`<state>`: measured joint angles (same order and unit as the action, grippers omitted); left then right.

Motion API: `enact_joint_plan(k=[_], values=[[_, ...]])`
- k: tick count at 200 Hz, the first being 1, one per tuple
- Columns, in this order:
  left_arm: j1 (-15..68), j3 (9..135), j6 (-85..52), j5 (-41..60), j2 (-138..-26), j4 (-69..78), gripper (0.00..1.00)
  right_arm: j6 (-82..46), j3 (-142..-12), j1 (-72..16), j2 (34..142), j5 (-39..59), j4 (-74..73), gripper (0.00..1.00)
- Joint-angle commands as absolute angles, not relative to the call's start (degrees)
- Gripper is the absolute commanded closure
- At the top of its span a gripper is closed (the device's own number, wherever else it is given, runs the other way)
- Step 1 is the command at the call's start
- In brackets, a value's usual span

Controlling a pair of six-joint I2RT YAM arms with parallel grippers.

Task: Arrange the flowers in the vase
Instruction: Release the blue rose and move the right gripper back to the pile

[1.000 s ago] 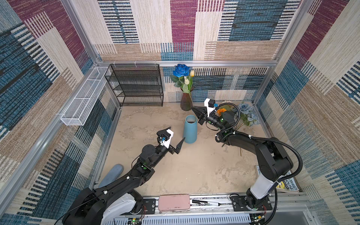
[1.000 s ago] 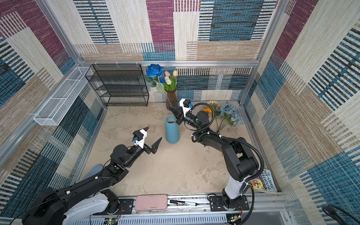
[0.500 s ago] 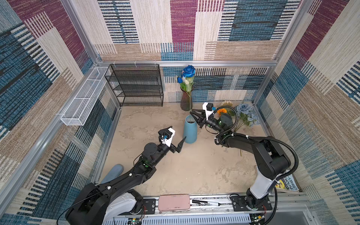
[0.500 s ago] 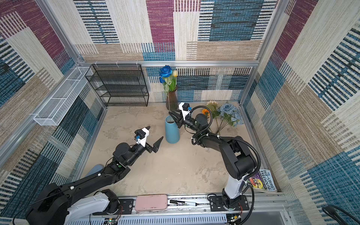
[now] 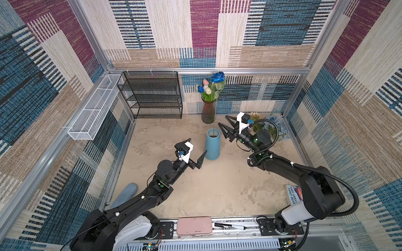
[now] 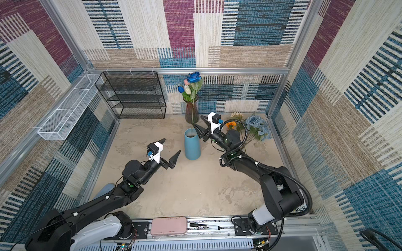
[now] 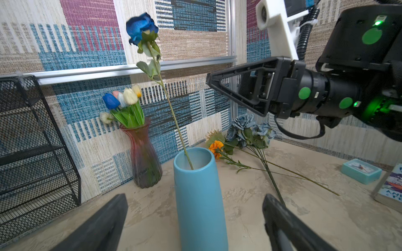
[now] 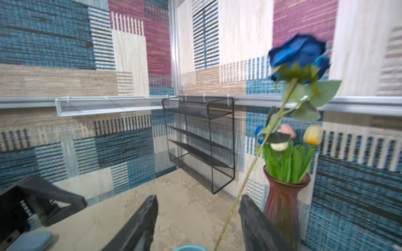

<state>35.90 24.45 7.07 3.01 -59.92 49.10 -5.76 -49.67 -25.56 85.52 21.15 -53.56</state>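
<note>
A light blue vase (image 5: 212, 143) (image 7: 200, 195) stands mid-floor with the deep-blue rose (image 5: 218, 77) (image 8: 300, 55) in it, stem leaning toward the back wall. My right gripper (image 5: 222, 120) (image 8: 199, 197) is open just above the vase's rim. The rose stem runs free just beyond its fingertips, close to one of them. Open as well, my left gripper (image 5: 196, 146) (image 7: 194, 202) has its fingers pointing toward the vase, short of it. Tulips (image 5: 205, 89) fill a dark red glass vase (image 5: 207, 113). A dusty-blue rose bunch (image 6: 257, 128), an orange sunflower (image 6: 231, 124) and a cream sunflower (image 6: 237, 115) lie on the floor behind the right arm.
A black wire shelf (image 5: 152, 95) stands against the back wall, and a white mesh basket (image 5: 93, 108) hangs on the left wall. A book (image 5: 293, 193) and a teal clock (image 7: 361, 170) lie at the right. A pink case (image 5: 194, 226) sits on the front rail.
My right gripper held the rose over the blue vase and opened, letting go of the stem. The rose now stands in the vase. The left arm barely moved.
</note>
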Motion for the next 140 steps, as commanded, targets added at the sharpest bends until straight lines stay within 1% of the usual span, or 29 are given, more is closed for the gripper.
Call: enact_joint_plan(k=[1, 7, 19, 27, 48, 57, 70, 80, 89, 112, 127, 140], values=[[35.81, 24.90, 9.00, 4.69, -58.27, 48.51, 0.01, -6.69, -51.56, -24.56, 82.75, 9.05, -41.55, 0.38], [35.80, 25.27, 9.28, 5.27, -57.83, 47.47, 0.01, -7.81, -52.63, -23.84, 82.36, 8.27, -38.16, 0.38], [35.86, 25.92, 9.87, 6.39, -57.24, 45.56, 0.01, -9.71, -53.12, -21.86, 81.69, 9.69, -34.03, 0.37], [35.84, 26.35, 10.36, 7.20, -57.05, 44.47, 0.01, -11.99, -54.11, -20.73, 81.67, 7.46, -28.91, 0.37], [35.86, 27.54, 11.48, 10.16, -57.37, 41.35, 0.01, -16.27, -57.39, -16.54, 84.03, 4.67, -16.72, 0.44], [35.86, 27.92, 11.65, 11.16, -57.85, 40.45, 0.01, -16.87, -58.83, -14.26, 86.25, 3.96, -12.40, 0.45], [35.85, 27.88, 11.19, 12.54, -58.48, 40.52, 0.01, -17.00, -62.31, -10.66, 91.10, 3.04, -5.45, 0.43], [35.84, 27.71, 10.54, 13.74, -59.24, 41.51, 0.01, -16.84, -66.01, -7.91, 95.71, 2.86, 0.02, 0.47], [35.86, 27.84, 10.20, 14.46, -60.03, 42.12, 0.01, -15.14, -68.37, -6.31, 99.53, 3.05, 2.76, 0.48], [35.86, 28.73, 9.70, 15.46, -61.30, 41.84, 0.01, -10.59, -75.57, -5.54, 107.96, -3.34, 12.30, 0.49], [35.86, 28.70, 9.66, 15.30, -61.85, 42.01, 0.01, -10.17, -76.10, -5.29, 109.73, -7.98, 13.55, 0.49], [35.82, 28.74, 9.75, 15.03, -62.55, 42.09, 0.01, -9.40, -76.17, -4.72, 110.72, -7.96, 13.48, 0.49]])
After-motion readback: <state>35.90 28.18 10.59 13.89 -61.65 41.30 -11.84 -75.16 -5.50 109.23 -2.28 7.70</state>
